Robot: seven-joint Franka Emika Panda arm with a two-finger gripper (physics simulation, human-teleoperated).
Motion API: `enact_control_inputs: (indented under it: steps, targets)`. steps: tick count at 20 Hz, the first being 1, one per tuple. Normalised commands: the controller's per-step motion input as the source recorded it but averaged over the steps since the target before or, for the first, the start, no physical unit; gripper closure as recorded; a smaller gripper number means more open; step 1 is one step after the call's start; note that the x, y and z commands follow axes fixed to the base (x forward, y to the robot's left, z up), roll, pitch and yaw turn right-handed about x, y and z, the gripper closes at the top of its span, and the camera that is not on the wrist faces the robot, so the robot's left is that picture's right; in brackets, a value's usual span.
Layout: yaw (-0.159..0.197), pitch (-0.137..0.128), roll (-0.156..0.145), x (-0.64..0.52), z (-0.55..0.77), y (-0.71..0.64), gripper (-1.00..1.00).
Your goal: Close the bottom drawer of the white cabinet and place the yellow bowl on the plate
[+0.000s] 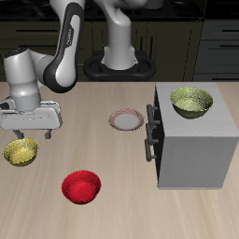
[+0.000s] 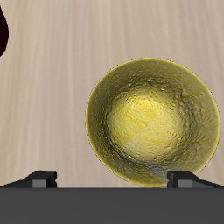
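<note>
The yellow bowl (image 1: 21, 152) stands on the table near one side edge, far from the cabinet. My gripper (image 1: 32, 133) hangs open just above it and holds nothing. In the wrist view the yellow bowl (image 2: 153, 122) fills much of the frame, and my gripper (image 2: 114, 179) has one fingertip (image 2: 188, 178) over the bowl and the other outside its rim. The plate (image 1: 125, 119) lies bare between the bowl and the white cabinet (image 1: 196, 145). The bottom drawer (image 1: 157, 147) looks level with the cabinet's front, its dark handle showing.
A wider greenish-yellow bowl (image 1: 191, 101) sits on the cabinet's top. A red bowl (image 1: 81, 186) stands near the table's front edge; its rim shows in the wrist view (image 2: 3, 35). The robot's base is at the table's back.
</note>
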Motion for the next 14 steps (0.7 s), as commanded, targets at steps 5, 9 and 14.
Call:
enact_control_inputs:
  steps: [5,9,14]
  targets:
    - [0.023,0.009,0.008,-0.03,-0.12,0.06,-1.0]
    - [0.147,-0.038,-0.027,-0.05,-0.07,0.09,-1.0]
    - [0.171,-0.046,-0.032,0.02,0.06,0.05,-1.0]
